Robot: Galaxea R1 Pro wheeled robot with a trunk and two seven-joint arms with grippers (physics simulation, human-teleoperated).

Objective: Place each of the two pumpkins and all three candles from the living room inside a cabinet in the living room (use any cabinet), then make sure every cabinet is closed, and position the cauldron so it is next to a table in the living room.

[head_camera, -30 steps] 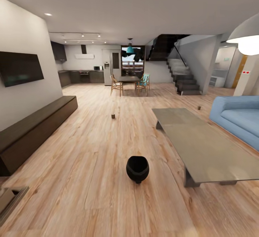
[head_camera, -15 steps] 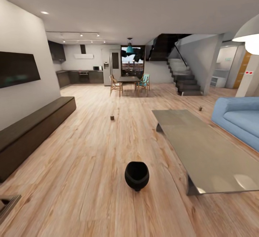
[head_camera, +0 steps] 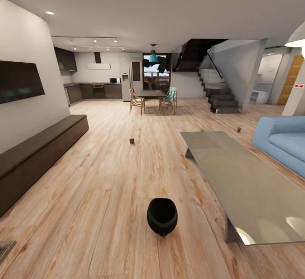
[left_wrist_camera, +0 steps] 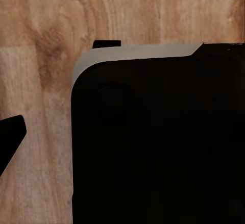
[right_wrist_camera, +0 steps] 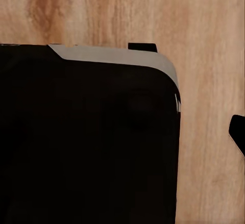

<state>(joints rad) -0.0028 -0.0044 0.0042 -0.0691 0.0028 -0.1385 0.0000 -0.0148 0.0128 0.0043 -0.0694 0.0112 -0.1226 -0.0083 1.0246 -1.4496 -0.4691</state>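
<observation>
The black pot-bellied cauldron (head_camera: 162, 216) stands on the wood floor, close in front of me and a little left of the grey slab table's (head_camera: 241, 177) near corner, apart from it. The long dark-brown cabinet (head_camera: 38, 154) runs along the left wall under the TV, its front panels shut. One small brown candle (head_camera: 132, 141) sits on the floor mid-room, and another candle (head_camera: 239, 130) lies past the table's far end. The pumpkins are out of view. In the left wrist view a dark fingertip (left_wrist_camera: 9, 140) shows over the floor; the right wrist view has a fingertip (right_wrist_camera: 238, 132) at its edge.
A blue sofa (head_camera: 284, 141) stands right of the table. Beyond are a dining table with chairs (head_camera: 152, 98), the kitchen, and a staircase (head_camera: 218, 95). Both wrist views look down on my black base (left_wrist_camera: 153, 142) over wood floor. Open floor lies between cabinet and table.
The whole head view has shifted as I roll forward: cauldron, table and cabinet sit closer and lower in frame. Nothing in the room itself has moved.
</observation>
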